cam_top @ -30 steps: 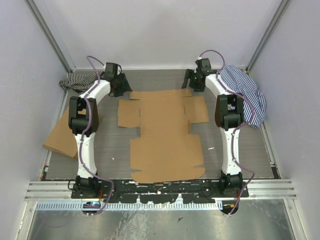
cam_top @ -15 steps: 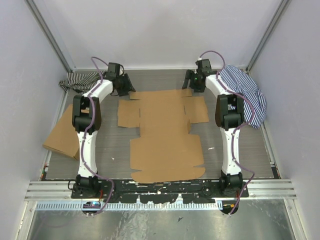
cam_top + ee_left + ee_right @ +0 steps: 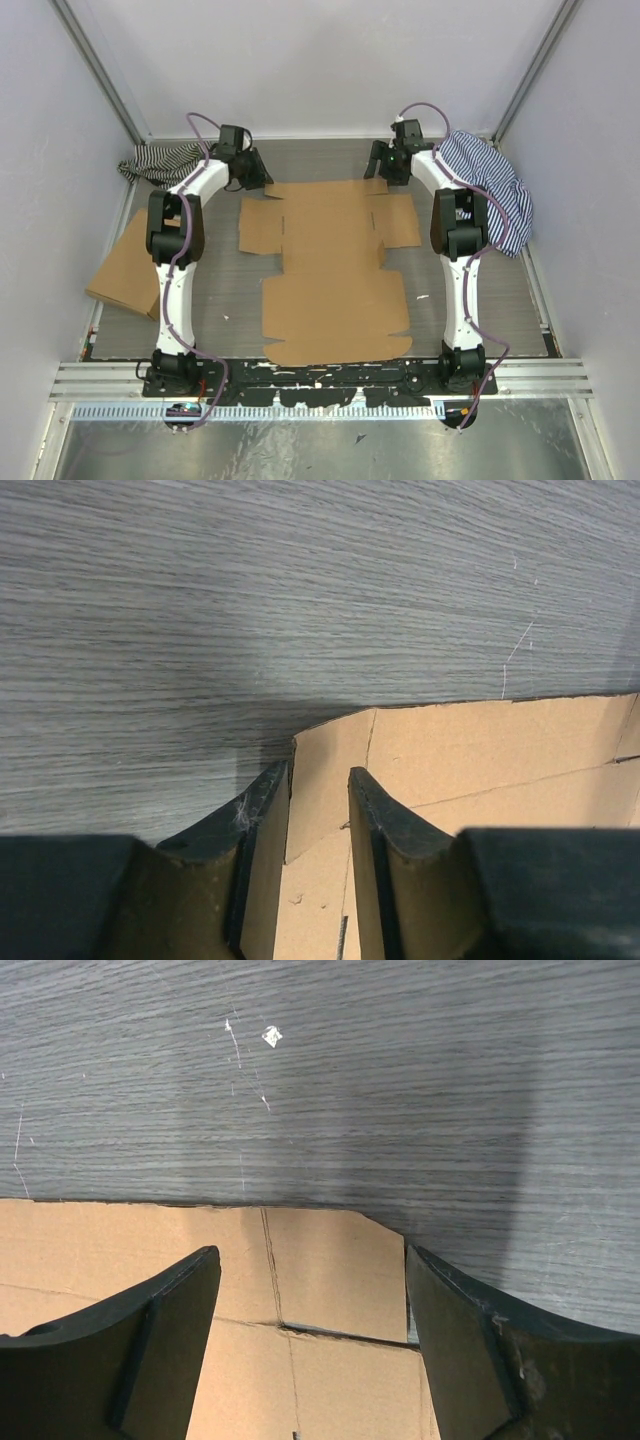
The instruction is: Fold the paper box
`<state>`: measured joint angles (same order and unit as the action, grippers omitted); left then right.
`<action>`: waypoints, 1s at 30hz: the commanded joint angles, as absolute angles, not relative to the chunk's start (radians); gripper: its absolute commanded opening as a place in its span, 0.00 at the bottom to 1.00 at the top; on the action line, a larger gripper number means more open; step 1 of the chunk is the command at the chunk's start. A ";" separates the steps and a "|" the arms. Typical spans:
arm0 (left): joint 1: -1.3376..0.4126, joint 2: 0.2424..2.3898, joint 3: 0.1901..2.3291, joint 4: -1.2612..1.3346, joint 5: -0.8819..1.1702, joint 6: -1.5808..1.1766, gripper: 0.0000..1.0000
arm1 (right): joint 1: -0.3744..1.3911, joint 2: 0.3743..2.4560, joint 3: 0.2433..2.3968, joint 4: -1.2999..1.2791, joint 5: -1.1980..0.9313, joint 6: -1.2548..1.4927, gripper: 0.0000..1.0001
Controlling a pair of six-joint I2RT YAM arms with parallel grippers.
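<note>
Top external view: plain brown die-cut cardboard sheet, the paper box [image 3: 330, 272], lies unfolded and flat on the grey wood-grain bench [image 3: 230, 300], between the two arms, its side flaps spread left and right and its widest panel toward the arm bases. Left tool [image 3: 255, 172] sits at the sheet's far left corner; right tool [image 3: 378, 160] at its far right corner. The opening of either tool is too small to read here. Second flat brown cardboard box [image 3: 125, 268] lies at the bench's left edge, outside the left arm. Dark-and-white striped cloth [image 3: 158, 160], bunched, far left corner. Blue-and-white striped cloth [image 3: 492, 188], heaped, right side, behind the right arm. Left wrist view: left tool [image 3: 318, 775] set narrow, its dark fingers [image 3: 255, 850] close together with a thin strip of cardboard showing in the gap; whether they pinch the paper box [image 3: 480, 750] cannot be told. The sheet's corner flap and crease lie just ahead of the tips, bare bench [image 3: 300, 600] beyond. Right wrist view: right tool [image 3: 311, 1255] spread wide, fingers [image 3: 150, 1350] well apart, holding nothing, above a corner flap of the paper box [image 3: 120, 1240]; the sheet edge runs across the frame, scratched bench [image 3: 400, 1080] beyond.
</note>
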<state>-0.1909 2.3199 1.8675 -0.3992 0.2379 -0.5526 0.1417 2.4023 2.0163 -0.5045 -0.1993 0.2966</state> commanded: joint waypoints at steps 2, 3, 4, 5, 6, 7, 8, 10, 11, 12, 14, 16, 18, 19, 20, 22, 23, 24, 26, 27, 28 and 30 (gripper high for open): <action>-0.208 2.311 1.867 -0.366 0.270 -0.563 0.34 | 0.138 2.349 2.007 -0.474 -0.231 0.291 0.79; -0.213 2.309 1.870 -0.365 0.270 -0.563 0.33 | 0.138 2.350 2.006 -0.474 -0.234 0.293 0.79; -0.216 2.310 1.871 -0.365 0.269 -0.563 0.33 | 0.138 2.350 2.004 -0.474 -0.235 0.293 0.79; -0.219 2.312 1.879 -0.367 0.267 -0.564 0.33 | 0.138 2.350 2.001 -0.472 -0.236 0.293 0.79; -0.222 2.317 1.889 -0.374 0.264 -0.562 0.33 | 0.138 2.351 2.000 -0.470 -0.239 0.293 0.79; -0.225 2.325 1.902 -0.386 0.262 -0.560 0.33 | 0.138 2.351 1.996 -0.470 -0.241 0.293 0.78; -0.228 2.333 1.915 -0.397 0.260 -0.558 0.33 | 0.138 2.350 1.994 -0.468 -0.245 0.293 0.78; -0.230 2.345 1.931 -0.413 0.258 -0.556 0.33 | 0.138 2.349 1.988 -0.464 -0.250 0.294 0.78; -0.232 2.348 1.930 -0.413 0.259 -0.557 0.33 | 0.137 2.349 1.987 -0.463 -0.253 0.295 0.78; -0.233 2.347 1.930 -0.412 0.259 -0.558 0.32 | 0.138 2.349 1.987 -0.463 -0.254 0.295 0.78; -0.234 2.346 1.923 -0.405 0.257 -0.562 0.31 | 0.138 2.349 1.985 -0.460 -0.257 0.297 0.78; -0.236 2.344 1.924 -0.408 0.256 -0.563 0.25 | 0.138 2.350 1.985 -0.457 -0.258 0.299 0.78; -0.236 2.340 1.923 -0.415 0.248 -0.563 0.13 | 0.138 2.349 1.986 -0.458 -0.258 0.301 0.78; -0.238 2.340 1.925 -0.421 0.244 -0.561 0.06 | 0.138 2.347 1.984 -0.459 -0.258 0.302 0.78; -0.237 2.340 1.930 -0.429 0.242 -0.559 0.01 | 0.138 2.345 1.983 -0.459 -0.258 0.303 0.78; -0.236 2.335 1.936 -0.443 0.234 -0.549 0.00 | 0.138 2.337 1.979 -0.459 -0.252 0.307 0.78; -0.236 2.330 1.933 -0.447 0.233 -0.545 0.00 | 0.138 2.329 1.978 -0.461 -0.246 0.310 0.78; -0.236 2.321 1.927 -0.447 0.233 -0.539 0.00 | 0.138 2.324 1.977 -0.465 -0.239 0.312 0.79; -0.239 2.293 1.902 -0.433 0.240 -0.521 0.00 | 0.137 2.300 1.967 -0.472 -0.224 0.314 0.80; -0.240 2.275 1.886 -0.415 0.246 -0.510 0.00 | 0.138 2.289 1.963 -0.474 -0.214 0.314 0.81; -0.241 2.257 1.868 -0.401 0.249 -0.501 0.00 | 0.137 2.279 1.962 -0.481 -0.203 0.314 0.81; -0.242 2.213 1.829 -0.379 0.262 -0.477 0.00 | 0.132 2.266 1.963 -0.500 -0.184 0.304 0.82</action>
<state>-0.2379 2.3119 1.8713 -0.4175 0.2344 -0.5236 0.1337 2.3692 1.9594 -0.4778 -0.2214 0.3061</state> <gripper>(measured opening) 0.012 0.812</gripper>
